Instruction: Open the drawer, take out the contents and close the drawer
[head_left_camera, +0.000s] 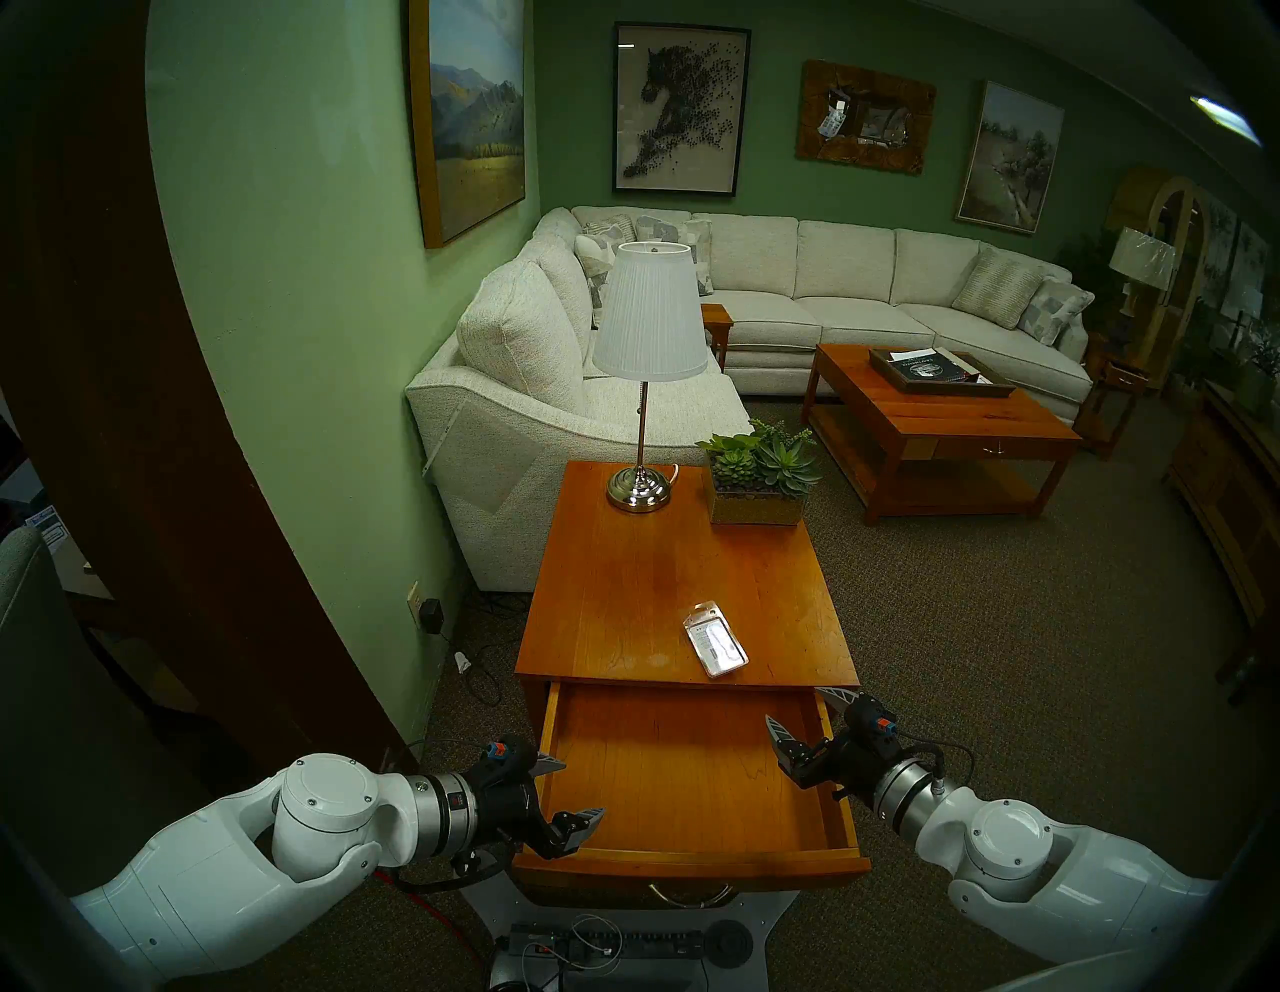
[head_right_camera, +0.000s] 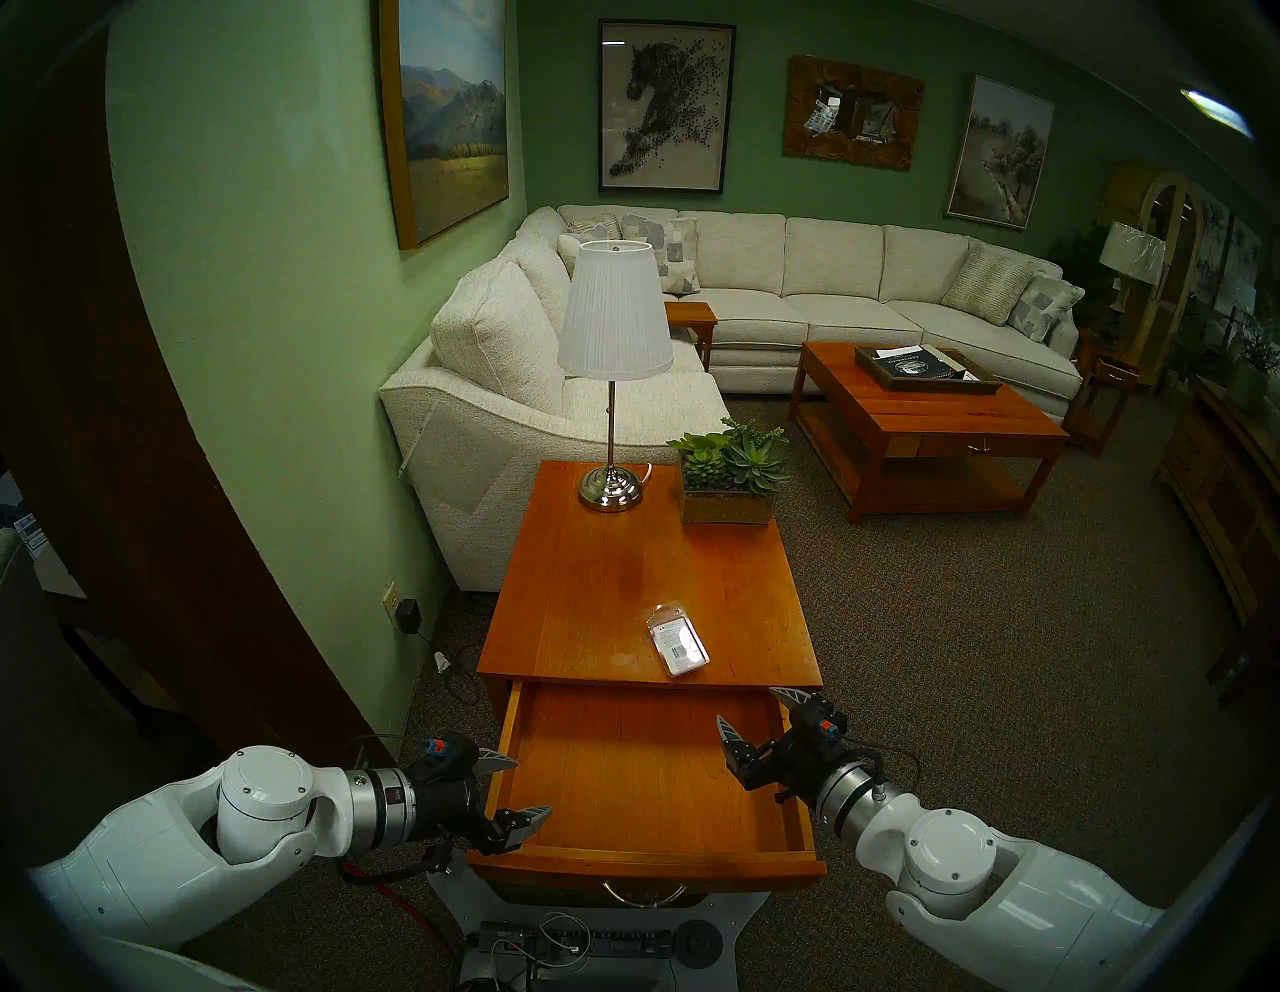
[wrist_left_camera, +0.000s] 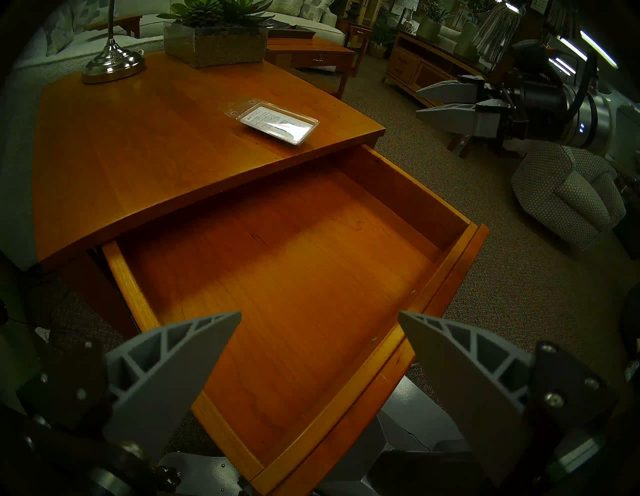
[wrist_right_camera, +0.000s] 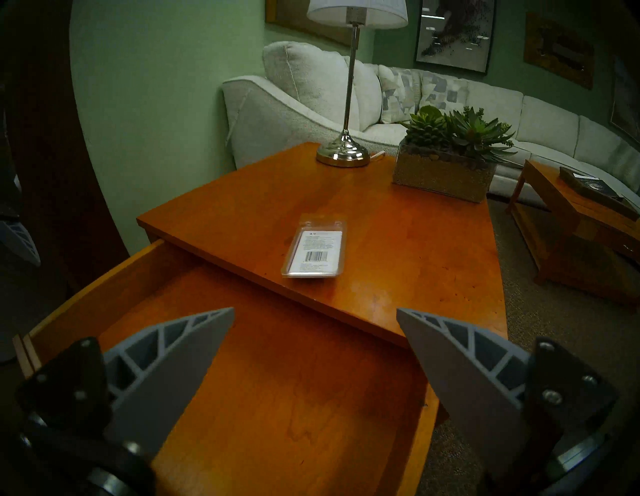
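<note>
drawer (head_left_camera: 692, 769) of smooth orange wood, clear flat packet (head_left_camera: 715, 641) above.

the packet (head_left_camera: 715, 642) lay on the worktop (head_left_camera: 623, 589) just behind the pulled-out drawer (head_left_camera: 692, 776); the lamp (head_left_camera: 647, 374) and succulent planter (head_left_camera: 758, 485) stood at the far end.

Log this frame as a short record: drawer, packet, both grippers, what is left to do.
drawer: pulled out, nothing visible in it
packet: flat on the table top, near its front edge
left gripper: open, holds nothing, over the drawer's left front corner
right gripper: open, holds nothing, over the drawer's right side
left to do: close the drawer
</note>
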